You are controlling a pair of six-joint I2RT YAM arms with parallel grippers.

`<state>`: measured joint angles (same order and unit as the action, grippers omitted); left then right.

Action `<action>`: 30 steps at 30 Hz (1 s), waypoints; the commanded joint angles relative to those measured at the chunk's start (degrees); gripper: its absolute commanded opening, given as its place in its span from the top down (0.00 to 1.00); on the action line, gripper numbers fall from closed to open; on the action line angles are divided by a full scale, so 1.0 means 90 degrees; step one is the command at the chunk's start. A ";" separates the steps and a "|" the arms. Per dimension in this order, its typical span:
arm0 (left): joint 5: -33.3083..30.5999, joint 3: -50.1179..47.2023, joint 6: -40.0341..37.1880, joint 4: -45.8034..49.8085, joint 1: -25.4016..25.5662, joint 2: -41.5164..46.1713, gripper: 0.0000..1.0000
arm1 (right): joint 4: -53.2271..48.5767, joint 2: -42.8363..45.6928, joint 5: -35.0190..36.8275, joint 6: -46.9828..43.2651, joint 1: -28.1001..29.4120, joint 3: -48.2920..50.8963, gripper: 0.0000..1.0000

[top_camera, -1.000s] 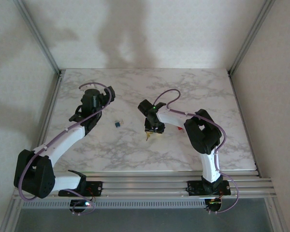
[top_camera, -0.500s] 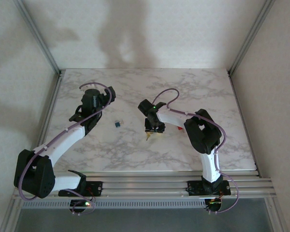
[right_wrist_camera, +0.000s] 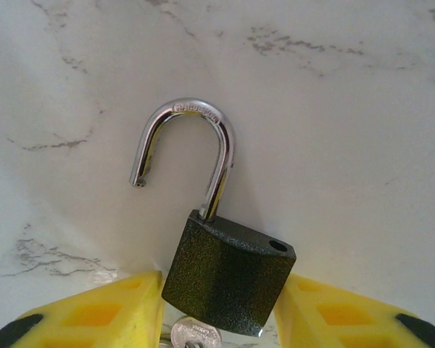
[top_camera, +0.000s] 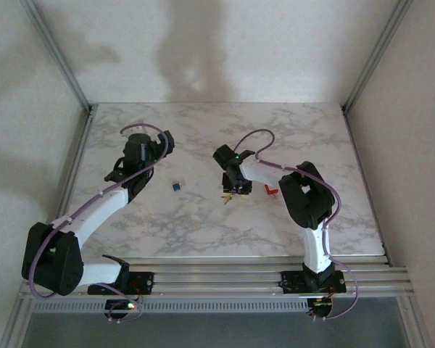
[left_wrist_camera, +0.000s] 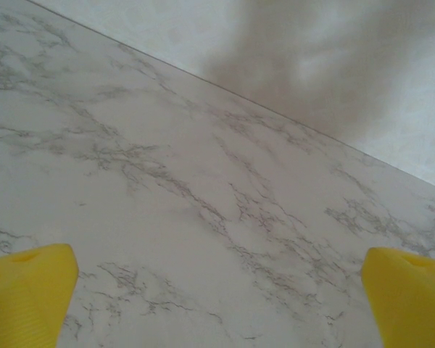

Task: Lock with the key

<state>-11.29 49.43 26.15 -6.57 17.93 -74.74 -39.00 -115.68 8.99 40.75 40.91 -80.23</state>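
Marble table (top_camera: 203,225) bearing 1 small blue item (top_camera: 176,185), 1 red piece (top_camera: 270,191).

The left arm (top_camera: 94,206) and right arm (top_camera: 315,250) share white links, bulky black joint housings and black bases, each trailed by a looping mauve cable (top_camera: 141,127). The left fingers (left_wrist_camera: 25,290) are plain yellow; the right fingers (right_wrist_camera: 94,319) yellow with black outer corners.

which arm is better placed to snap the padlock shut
Right: the right claw clamps the padlock, shackle open, key in its base. The left claw hangs open over the marble table.
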 commanded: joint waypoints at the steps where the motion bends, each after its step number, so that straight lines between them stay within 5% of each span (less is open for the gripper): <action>1: 0.0082 0.0230 0.0083 0.0056 0.0058 -0.0033 0.01 | 0.0010 0.0148 0.0039 -0.0132 -0.0033 0.0123 0.56; 14: 0.0155 0.0274 0.0092 0.0107 0.0058 -0.0089 0.00 | -0.0067 0.0216 0.0070 -0.0009 -0.0334 0.0065 0.54; 30: 0.0225 0.0318 0.0092 0.0173 0.0066 -0.0138 0.01 | 0.0396 0.0121 -0.0380 -0.0132 -0.0458 0.0319 0.62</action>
<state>-10.00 50.70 26.57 -6.09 17.93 -75.59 -37.28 -114.85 7.68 39.75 36.99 -78.72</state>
